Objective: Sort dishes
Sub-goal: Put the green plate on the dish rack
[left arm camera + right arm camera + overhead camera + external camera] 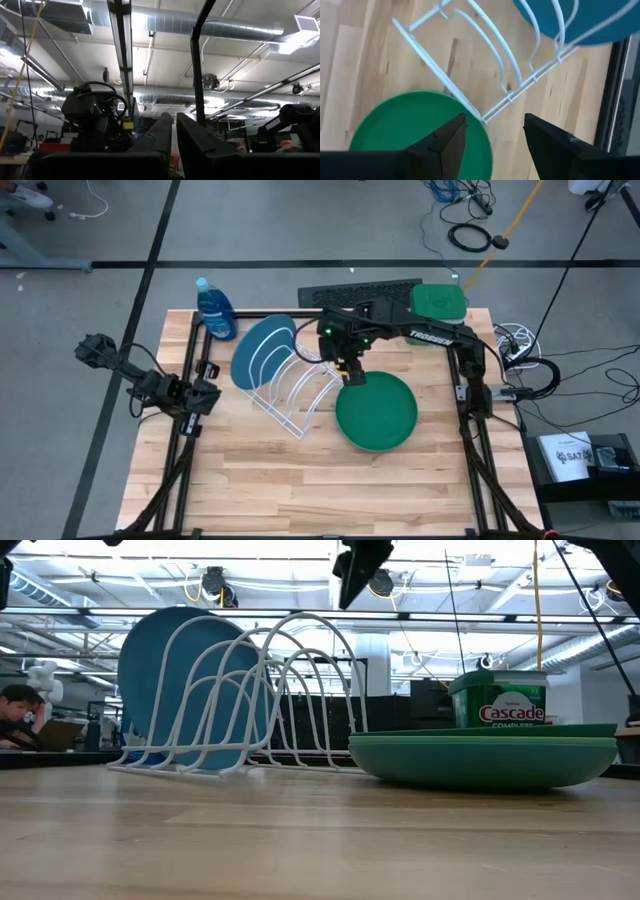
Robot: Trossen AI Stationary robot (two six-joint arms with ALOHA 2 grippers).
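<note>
A blue plate (262, 350) stands on edge in the far slots of the white wire rack (295, 392), leaning on its wires; it also shows in the low view (185, 680). A dark green plate (376, 412) lies flat on the table to the right of the rack, on top of a lighter green one (485, 762). My right gripper (350, 372) hangs open and empty above the green plate's far left rim (420, 130) and the rack's corner. My left gripper (207, 395) waits at the table's left edge, shut, pointing up.
A blue bottle (215, 308) stands at the far left. A green-lidded tub (438, 302) stands at the far right, and it also shows in the low view (497, 700). A dark flat thing (360, 292) lies along the far edge. Bare wood lies near the front edge (320, 490).
</note>
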